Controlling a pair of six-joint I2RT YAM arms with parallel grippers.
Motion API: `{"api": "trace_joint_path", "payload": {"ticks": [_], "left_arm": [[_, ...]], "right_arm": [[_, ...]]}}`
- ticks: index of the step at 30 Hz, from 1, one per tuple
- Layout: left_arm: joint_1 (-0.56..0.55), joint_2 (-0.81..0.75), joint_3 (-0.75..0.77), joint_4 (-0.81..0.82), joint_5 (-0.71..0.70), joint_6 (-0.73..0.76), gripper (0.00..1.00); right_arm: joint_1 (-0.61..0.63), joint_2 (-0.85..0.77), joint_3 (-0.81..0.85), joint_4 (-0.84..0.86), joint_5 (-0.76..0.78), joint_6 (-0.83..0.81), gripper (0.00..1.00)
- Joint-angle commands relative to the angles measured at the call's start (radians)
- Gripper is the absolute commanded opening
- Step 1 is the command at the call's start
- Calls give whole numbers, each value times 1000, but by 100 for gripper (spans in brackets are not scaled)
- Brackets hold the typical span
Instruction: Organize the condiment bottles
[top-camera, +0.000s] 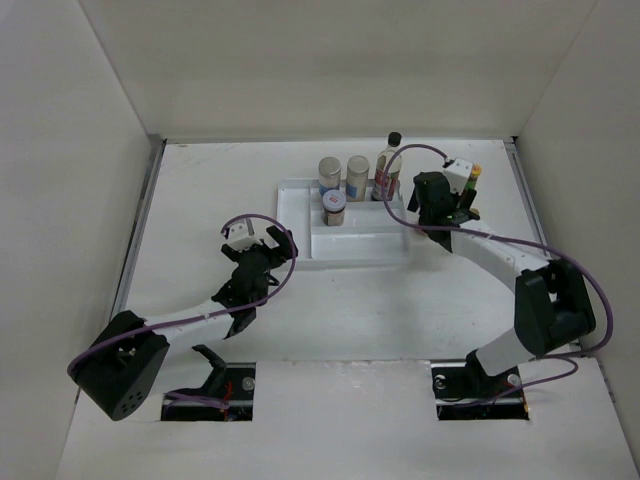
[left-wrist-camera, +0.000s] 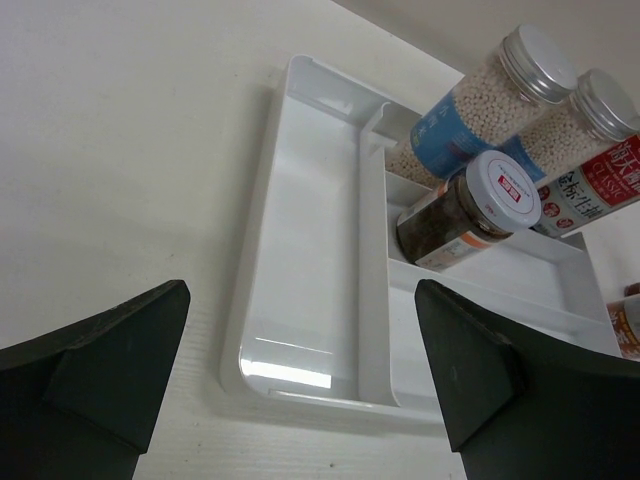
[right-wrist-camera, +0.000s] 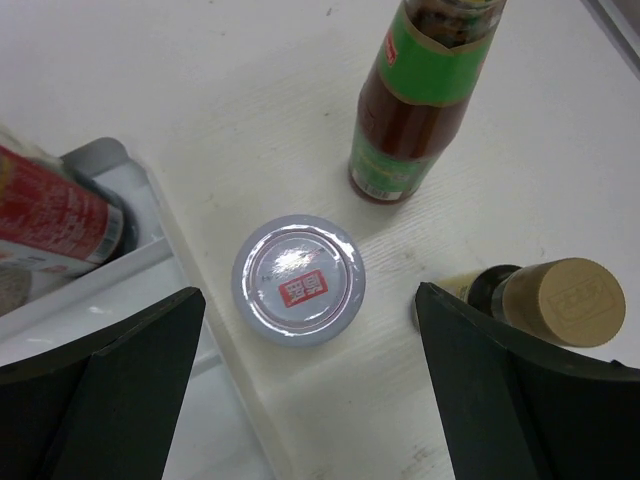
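The white divided tray (top-camera: 360, 245) holds two grey-lidded shakers (top-camera: 330, 172) (top-camera: 357, 176), a short pale-lidded jar (top-camera: 335, 208) and the tall black-capped red-label bottle (top-camera: 389, 162). My right gripper (top-camera: 440, 205) is open and empty just right of the tray. In the right wrist view the gripper (right-wrist-camera: 310, 345) hangs above a second pale-lidded jar (right-wrist-camera: 299, 279) on the table beside the tray edge (right-wrist-camera: 150, 255). The red-green bottle (right-wrist-camera: 415, 100) and a small yellow-capped bottle (right-wrist-camera: 560, 300) stand close by. My left gripper (top-camera: 268, 242) is open and empty left of the tray.
The left wrist view shows the tray's long bare compartment (left-wrist-camera: 320, 240) straight ahead, with the shakers (left-wrist-camera: 480, 100) and jar (left-wrist-camera: 470, 210) beyond the divider. White walls enclose the table on three sides. The right wall is close behind the loose bottles.
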Motion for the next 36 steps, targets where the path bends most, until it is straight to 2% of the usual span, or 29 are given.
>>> {"api": "trace_joint_path", "payload": {"ticks": [1,9,12,18,21,24,29,36], "left_arm": [[-6,-2,2,59,14,-18,100],[-5,-2,-4,71,16,-27,100],[-5,-6,-8,74,16,-27,100],[-5,4,-4,80,37,-28,100],[-5,14,-1,83,39,-28,100],[-6,7,-4,85,50,-28,100],[-3,18,0,85,50,-28,100],[-5,34,6,91,59,-30,100]], "right_arm": [[-16,34,56,-3,3,-12,93],[-31,111,47,77,-70,0,91],[-45,126,44,101,-65,6,88],[-60,137,32,162,-51,-3,65],[-54,96,9,227,-33,-35,59],[-42,25,-6,288,-2,-95,58],[36,-68,-17,294,10,-134,58],[151,-30,6,333,-10,-132,58]]}}
